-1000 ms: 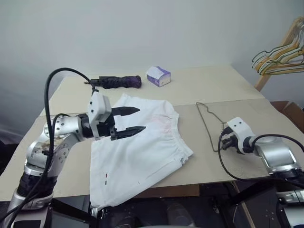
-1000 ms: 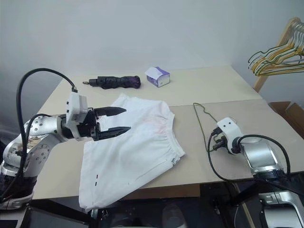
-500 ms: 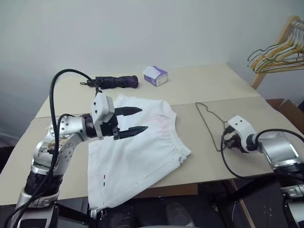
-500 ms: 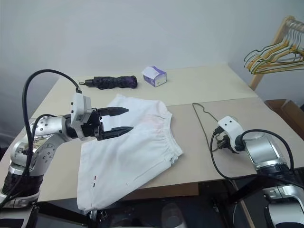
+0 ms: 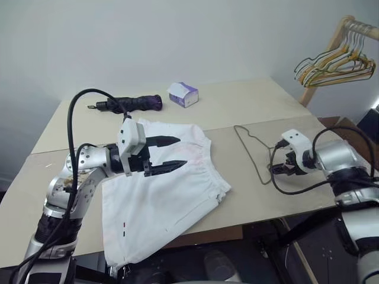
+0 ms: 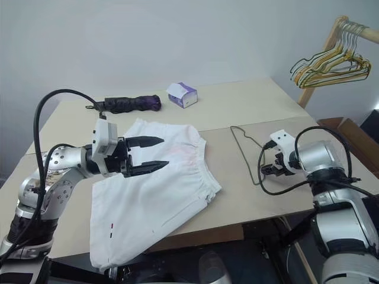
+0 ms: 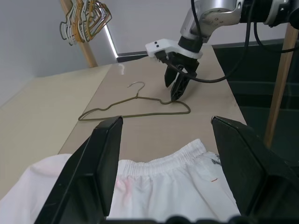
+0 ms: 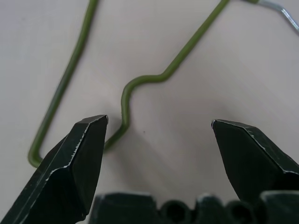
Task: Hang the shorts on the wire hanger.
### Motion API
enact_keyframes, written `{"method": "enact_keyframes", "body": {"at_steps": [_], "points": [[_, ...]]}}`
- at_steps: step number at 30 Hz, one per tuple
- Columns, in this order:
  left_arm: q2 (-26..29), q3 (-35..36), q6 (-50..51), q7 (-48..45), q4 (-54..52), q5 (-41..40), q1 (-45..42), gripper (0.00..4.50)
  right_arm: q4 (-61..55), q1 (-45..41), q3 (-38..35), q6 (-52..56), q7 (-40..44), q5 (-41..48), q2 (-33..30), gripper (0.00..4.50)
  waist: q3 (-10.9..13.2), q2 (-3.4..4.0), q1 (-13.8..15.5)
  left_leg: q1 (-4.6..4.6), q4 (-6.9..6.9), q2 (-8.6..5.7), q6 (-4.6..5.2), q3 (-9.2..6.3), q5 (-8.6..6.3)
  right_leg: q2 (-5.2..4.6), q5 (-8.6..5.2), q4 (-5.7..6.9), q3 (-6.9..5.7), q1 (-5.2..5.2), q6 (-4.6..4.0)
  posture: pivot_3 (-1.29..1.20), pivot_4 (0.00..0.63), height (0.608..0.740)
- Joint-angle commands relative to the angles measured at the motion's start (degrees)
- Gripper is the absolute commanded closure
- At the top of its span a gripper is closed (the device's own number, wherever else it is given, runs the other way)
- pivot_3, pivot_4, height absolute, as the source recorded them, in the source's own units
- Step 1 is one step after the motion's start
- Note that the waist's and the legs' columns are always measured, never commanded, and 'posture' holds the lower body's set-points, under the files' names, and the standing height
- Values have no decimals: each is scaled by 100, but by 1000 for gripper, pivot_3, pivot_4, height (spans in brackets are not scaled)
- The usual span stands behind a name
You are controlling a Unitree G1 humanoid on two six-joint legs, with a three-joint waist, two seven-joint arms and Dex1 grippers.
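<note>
The white shorts lie flat on the table's left half, with the gathered waistband toward the right. My left gripper hovers open just over their upper part, pointing right and holding nothing. The thin green wire hanger lies flat on the table to the right of the shorts, hook toward the right. My right gripper is tilted down over the hanger's near right corner, open. In the right wrist view the bent wire runs between the two fingers, which do not touch it.
A folded dark umbrella and a small white-and-purple tissue box sit at the back of the table. A wooden rack with a bunch of hangers stands off the table's far right corner. The table's front edge runs on the near side of the right gripper.
The right gripper has opened from shut and moved forward over the hanger's corner. The view has swung to the right. The left gripper has stayed over the shorts.
</note>
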Motion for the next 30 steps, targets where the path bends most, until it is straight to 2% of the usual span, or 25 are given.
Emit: {"method": "enact_keyframes", "body": {"at_steps": [1,8,9,11,13,21,22,30], "points": [[2,86,-166,24,-114,43,0,1243,521,-396,177,-530,219,-281,126,303,0,0,-23,0,1,0,1,0,0,0,0,0,0,0,0,-381,0,740],[-12,111,-186,97,-182,65,71,1243,1507,-886,226,-1052,284,-610,525,303,-1,1,-74,2,1,-1,3,-1,2,1,1,2,0,3,1,-361,0,740],[-8,118,-190,105,-197,67,88,1243,1660,-934,224,-1125,258,-655,574,471,-1,1,-74,2,1,-1,3,-1,2,2,1,2,0,3,1,-361,0,740],[1,132,-188,126,-231,63,114,1243,1936,-1023,193,-1255,204,-727,653,901,-2,0,-79,3,1,-1,3,-1,2,2,2,2,1,4,0,-355,0,740],[13,147,-179,152,-266,63,139,1243,2127,-1098,163,-1351,220,-767,699,1517,-2,-1,-74,5,2,-1,3,-1,2,3,9,2,0,7,-10,-350,0,740],[59,180,-165,167,-317,54,173,1243,2380,-1197,97,-1510,238,-887,820,4311,-3,0,-64,7,3,-2,3,-2,2,3,14,2,0,8,-15,-346,0,740],[63,178,-168,162,-315,55,169,1243,2374,-1182,83,-1514,246,-902,823,4477,-3,0,-65,7,3,-1,3,-2,2,3,16,2,0,8,-18,-346,0,740],[-4,98,-204,175,-224,96,43,1243,2166,-1047,-207,-1393,-21,-866,679,4477,-3,0,-68,7,4,-1,3,-2,2,4,17,2,0,9,-19,-367,0,740]]}}
